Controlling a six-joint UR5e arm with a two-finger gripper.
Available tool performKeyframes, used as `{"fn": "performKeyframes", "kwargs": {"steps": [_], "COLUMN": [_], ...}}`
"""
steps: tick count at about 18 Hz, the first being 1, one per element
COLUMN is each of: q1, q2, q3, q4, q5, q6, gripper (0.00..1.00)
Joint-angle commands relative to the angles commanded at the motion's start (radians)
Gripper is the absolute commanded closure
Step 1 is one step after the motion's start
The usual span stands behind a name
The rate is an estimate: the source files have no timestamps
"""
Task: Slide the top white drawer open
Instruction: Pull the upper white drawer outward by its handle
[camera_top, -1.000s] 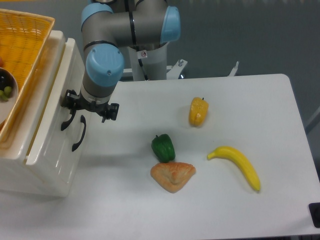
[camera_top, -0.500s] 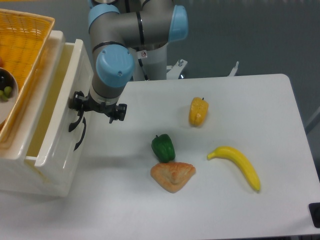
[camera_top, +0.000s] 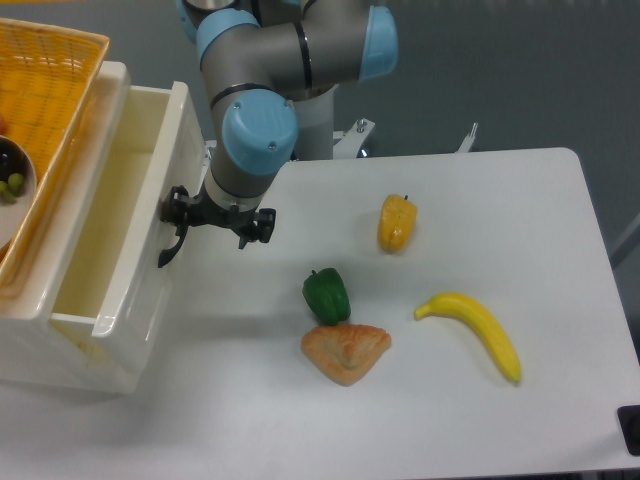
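The top white drawer (camera_top: 140, 255) juts out to the right of the cream-white cabinet (camera_top: 60, 360), and its pale, bare inside (camera_top: 100, 220) shows from above. Its curved black handle (camera_top: 170, 245) sits on the drawer front. My gripper (camera_top: 180, 225) is right at that handle, wide open, with the blue-capped wrist (camera_top: 258, 140) directly above. The lower drawer is hidden under the pulled-out one.
A yellow wicker basket (camera_top: 45, 110) rests on top of the cabinet, with a bowl of grapes (camera_top: 12, 185) at its left. On the table lie a green pepper (camera_top: 326, 295), a croissant (camera_top: 345, 352), a yellow pepper (camera_top: 397, 222) and a banana (camera_top: 475, 328).
The gripper has moved right with the handle in it, and the top drawer has slid out from nearly closed to well open.
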Motion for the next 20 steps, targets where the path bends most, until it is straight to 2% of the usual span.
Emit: {"fn": "performKeyframes", "kwargs": {"steps": [7,20], "q1": [0.029,0.06], "q2": [0.0,0.0], "q3": [-0.008,-0.002], "q4": [-0.002,-0.002], "q5": [0.031,0.041], "q6": [0.071,0.101], "gripper": [0.0,0.0]}}
